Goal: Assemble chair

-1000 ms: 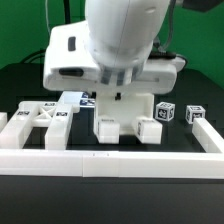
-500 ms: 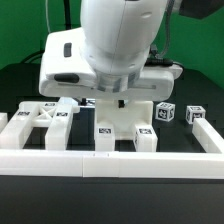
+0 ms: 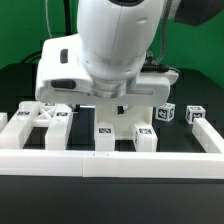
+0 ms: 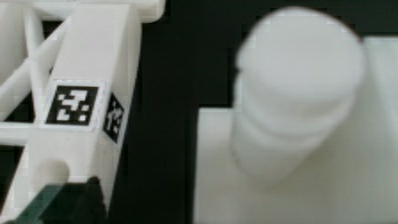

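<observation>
Blocky matte white chair (image 3: 125, 125), seemingly plastic.

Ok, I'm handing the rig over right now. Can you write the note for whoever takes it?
Gripper: right above the legged piece; jaws open.
Legged piece: standing on the table against the front rail.
Cross-braced panel: lying flat at the exterior view's left.
Block and far piece: loose at the exterior view's right.
Done: no joint between these pieces shows.
Left: likely all the joining.
</observation>
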`<state>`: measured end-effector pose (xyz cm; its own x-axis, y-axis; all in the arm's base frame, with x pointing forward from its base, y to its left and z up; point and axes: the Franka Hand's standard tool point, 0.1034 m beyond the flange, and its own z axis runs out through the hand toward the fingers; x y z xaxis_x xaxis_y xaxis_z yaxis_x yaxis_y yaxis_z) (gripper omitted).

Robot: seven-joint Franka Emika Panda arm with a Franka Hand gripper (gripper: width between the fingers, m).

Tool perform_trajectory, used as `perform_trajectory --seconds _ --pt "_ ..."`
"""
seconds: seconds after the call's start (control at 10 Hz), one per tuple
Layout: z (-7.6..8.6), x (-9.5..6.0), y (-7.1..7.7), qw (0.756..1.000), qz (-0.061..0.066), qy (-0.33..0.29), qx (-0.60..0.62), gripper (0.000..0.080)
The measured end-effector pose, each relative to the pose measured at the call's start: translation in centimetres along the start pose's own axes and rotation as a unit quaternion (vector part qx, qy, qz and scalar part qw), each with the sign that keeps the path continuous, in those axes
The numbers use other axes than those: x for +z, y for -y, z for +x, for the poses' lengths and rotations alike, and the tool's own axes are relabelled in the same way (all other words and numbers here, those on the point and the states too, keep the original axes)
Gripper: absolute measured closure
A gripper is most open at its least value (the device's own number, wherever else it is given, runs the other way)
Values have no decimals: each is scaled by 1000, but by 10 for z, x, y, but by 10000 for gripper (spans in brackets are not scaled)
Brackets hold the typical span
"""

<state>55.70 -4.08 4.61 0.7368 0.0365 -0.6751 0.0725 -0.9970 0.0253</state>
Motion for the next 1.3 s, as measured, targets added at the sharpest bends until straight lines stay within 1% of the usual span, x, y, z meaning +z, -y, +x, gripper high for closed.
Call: perform_trajectory --seconds 0.1,0.2,0.3,0.4,0.5,0.6,0.7,0.8,0.9,1.0,1.1,1.2,1.3 --pt "5 -3 -2 1000 -3 -26 -7 151" --pt "0 -3 -3 1000 0 -21 -5 151" --pt "1 -7 -3 1000 0 -26 -6 151" --pt "4 -20 -4 998 -1 -57 -6 151" --pt "3 -31 -9 995 0 -97 -3 151" --pt "1 -36 -11 991 0 -132 1 151" --pt "4 -36 -13 987 -2 -163 2 151" --pt "8 -39 -15 979 -7 -204 4 151" --pt "6 -39 -18 975 -7 -223 3 151" --pt "6 -44 -32 967 -1 -254 -11 151" --pt "2 -47 -53 957 9 -289 -11 151" --pt "-4 -45 -70 953 9 -304 -9 151" --pt "-4 -44 -81 946 8 -323 -13 151"
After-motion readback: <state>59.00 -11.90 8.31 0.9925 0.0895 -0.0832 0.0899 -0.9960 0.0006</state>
